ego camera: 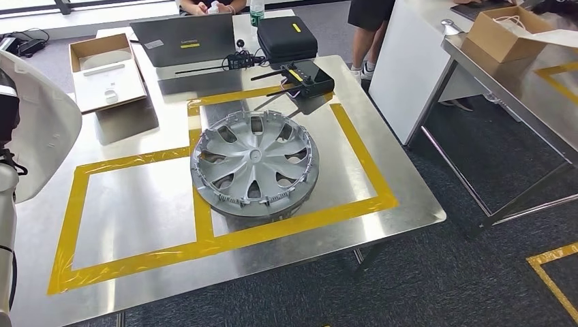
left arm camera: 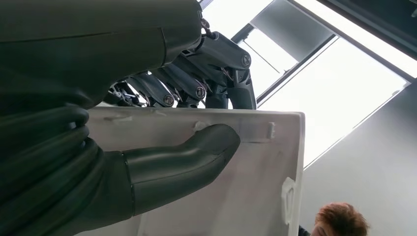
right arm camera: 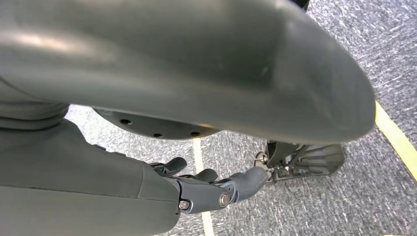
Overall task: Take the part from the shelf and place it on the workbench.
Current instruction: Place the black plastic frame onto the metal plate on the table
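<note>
White plastic, a large curved part [ego camera: 34,129], sits at the far left of the head view, raised beside the robot's silver left arm [ego camera: 7,225] and overlapping the left edge of the steel bench [ego camera: 286,238]. In the left wrist view the left hand [left arm camera: 196,123] grips this part [left arm camera: 255,167] at its edge: the thick grey thumb [left arm camera: 187,157] presses flat on one face while the darker fingers [left arm camera: 216,73] hook over the rim onto the other side. A person's head [left arm camera: 342,221] shows at the picture's corner, under bright ceiling panels.

On the bench, yellow tape [ego camera: 204,225] marks two squares side by side. A silver wheel cover [ego camera: 254,163] lies face down in the right square, touching the tape strip between them. At the far side of the bench stand a grey laptop [ego camera: 184,39], a black case [ego camera: 286,37], a black device with yellow marks [ego camera: 303,76] and a bottle [ego camera: 256,12]; an open cardboard box [ego camera: 105,71] holding white pieces sits far left. A person [ego camera: 371,30] stands beyond the bench, and a second steel table [ego camera: 525,75] with a cardboard box [ego camera: 504,30] stands to the right.

The right hand [right arm camera: 216,189] hangs over grey carpet [right arm camera: 344,206] crossed by a yellow line [right arm camera: 393,137], its fingers loosely curled and apart, holding nothing.
</note>
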Robot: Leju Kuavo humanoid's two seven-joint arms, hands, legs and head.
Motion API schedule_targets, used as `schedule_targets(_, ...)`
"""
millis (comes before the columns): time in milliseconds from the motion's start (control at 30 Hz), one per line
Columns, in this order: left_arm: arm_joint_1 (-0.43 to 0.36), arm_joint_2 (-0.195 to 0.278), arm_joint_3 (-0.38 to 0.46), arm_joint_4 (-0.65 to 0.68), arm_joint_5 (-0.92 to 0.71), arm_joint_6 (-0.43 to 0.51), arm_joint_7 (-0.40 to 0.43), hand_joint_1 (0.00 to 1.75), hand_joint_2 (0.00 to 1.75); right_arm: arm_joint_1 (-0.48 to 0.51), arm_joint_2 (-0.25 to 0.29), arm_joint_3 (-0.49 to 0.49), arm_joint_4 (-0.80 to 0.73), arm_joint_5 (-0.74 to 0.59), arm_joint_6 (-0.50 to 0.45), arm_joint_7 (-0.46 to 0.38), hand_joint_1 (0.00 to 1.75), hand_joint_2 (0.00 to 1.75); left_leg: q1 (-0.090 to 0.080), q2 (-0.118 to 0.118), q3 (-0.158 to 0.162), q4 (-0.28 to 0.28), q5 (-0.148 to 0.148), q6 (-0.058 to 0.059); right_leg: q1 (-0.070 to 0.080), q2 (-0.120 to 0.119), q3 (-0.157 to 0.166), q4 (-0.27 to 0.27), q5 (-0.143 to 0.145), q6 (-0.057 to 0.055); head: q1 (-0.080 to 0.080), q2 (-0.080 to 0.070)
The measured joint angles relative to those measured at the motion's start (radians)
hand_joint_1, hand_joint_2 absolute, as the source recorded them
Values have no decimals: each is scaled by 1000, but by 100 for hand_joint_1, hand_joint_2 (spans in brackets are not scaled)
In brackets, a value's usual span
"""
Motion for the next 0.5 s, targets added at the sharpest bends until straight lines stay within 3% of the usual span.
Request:
schedule_targets(100, -6, -1, -5, 19, 6, -7, -8, 175, 175, 1, -1, -1, 0, 0, 3, -3, 0, 0, -2, 1, 0, 1, -1, 3, -2, 0, 1, -3, 0, 17, 0, 0)
schedule_targets(167, -8, -1, -8, 28, 10, -11, -13, 175, 175, 2, -2, -2, 0, 0, 5, -5, 0, 0, -2, 1, 0, 1, -1, 4, -4, 0, 1, -3, 0, 22, 0, 0)
schedule_targets(500, -8, -3, -43, 114, 22, 3, -39, 175, 175, 5, -6, -9, 0, 1, 8, -12, 0, 0, -2, 2, 2, -2, 1, 1, -3, 0, 0, -2, 0, 22, 0, 0)
